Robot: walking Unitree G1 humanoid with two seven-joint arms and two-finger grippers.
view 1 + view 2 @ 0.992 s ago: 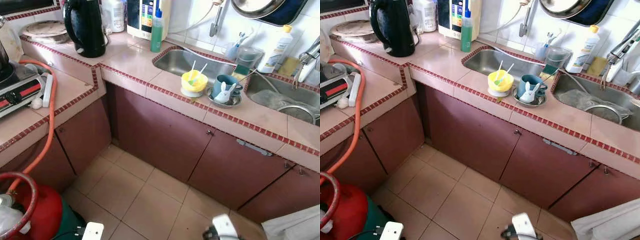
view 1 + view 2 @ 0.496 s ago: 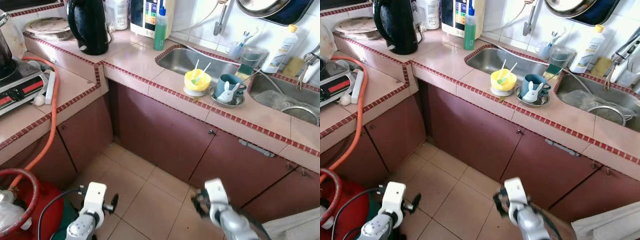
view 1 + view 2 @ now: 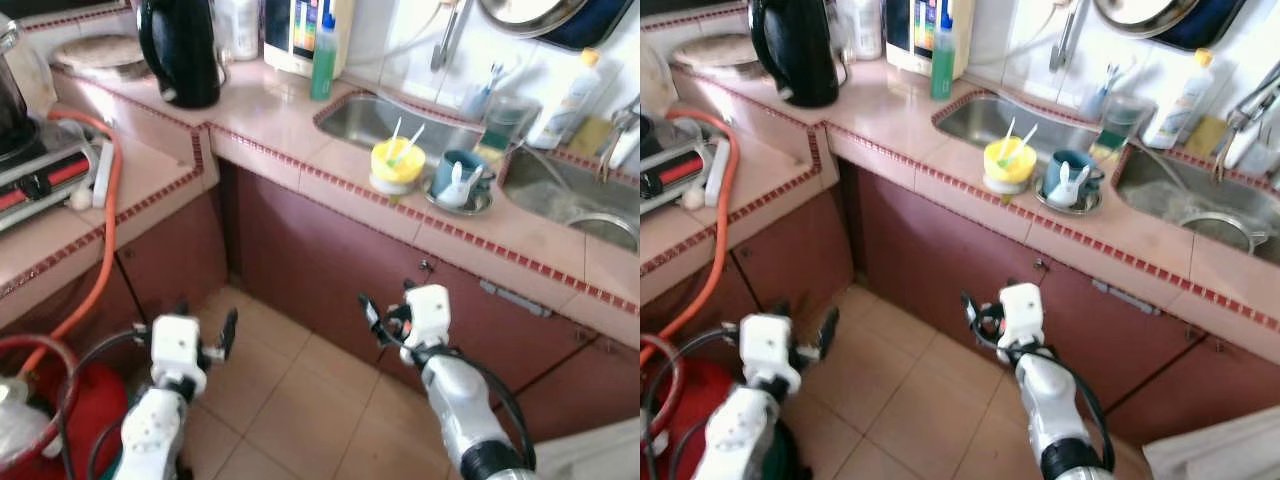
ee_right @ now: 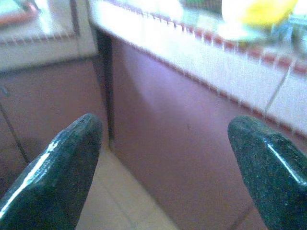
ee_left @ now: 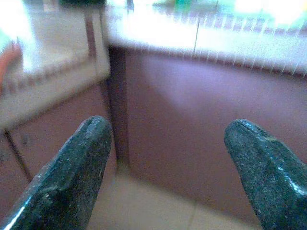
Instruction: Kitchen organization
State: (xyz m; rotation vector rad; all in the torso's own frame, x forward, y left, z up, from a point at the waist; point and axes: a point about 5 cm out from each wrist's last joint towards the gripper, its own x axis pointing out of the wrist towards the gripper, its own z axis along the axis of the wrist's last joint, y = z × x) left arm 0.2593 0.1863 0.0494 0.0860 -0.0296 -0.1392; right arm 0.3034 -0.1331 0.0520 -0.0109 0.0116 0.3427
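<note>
— Since both arms are raised in front of the maroon cabinet doors (image 3: 330, 270), where do they stand?

— The left gripper (image 3: 205, 330) hangs over the floor tiles, fingers spread, holding nothing. The right gripper (image 3: 385, 318) is likewise spread and empty.

— And the dishes?

— The yellow plastic bowl (image 3: 397, 162) and teal ceramic mug (image 3: 458, 172) sit on the pink tiled counter (image 3: 300, 135) between the sinks. The robot should probably lift higher and approach squarely.

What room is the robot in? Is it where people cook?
Yes, it looks like a home kitchen. There is a tiled counter with a steel sink, a black kettle, and a gas stove joined by an orange hose.
</note>
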